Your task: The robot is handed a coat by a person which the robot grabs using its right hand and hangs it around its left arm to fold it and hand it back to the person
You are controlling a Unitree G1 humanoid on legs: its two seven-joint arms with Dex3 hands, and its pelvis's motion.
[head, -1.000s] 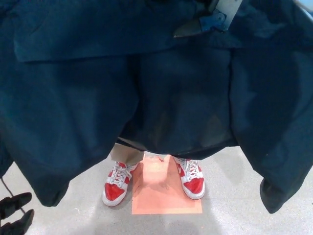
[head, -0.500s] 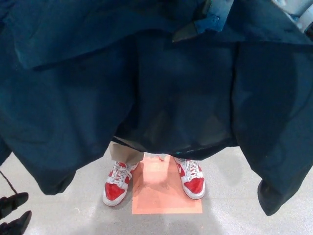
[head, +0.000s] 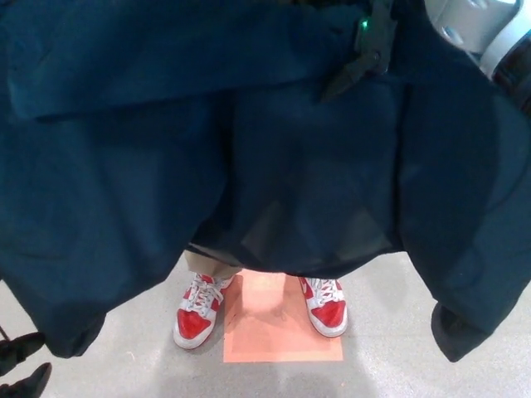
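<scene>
Hanging across nearly the whole view, a dark navy coat spreads wide, its sleeves drooping at both sides. The black right hand lies against the coat's upper edge at top right; whether it grips the cloth cannot be told. The left hand shows at bottom left, its fingers spread and holding nothing, just beside one sleeve end. Below the hem, a person's red shoes flank an orange square on the grey floor.
</scene>
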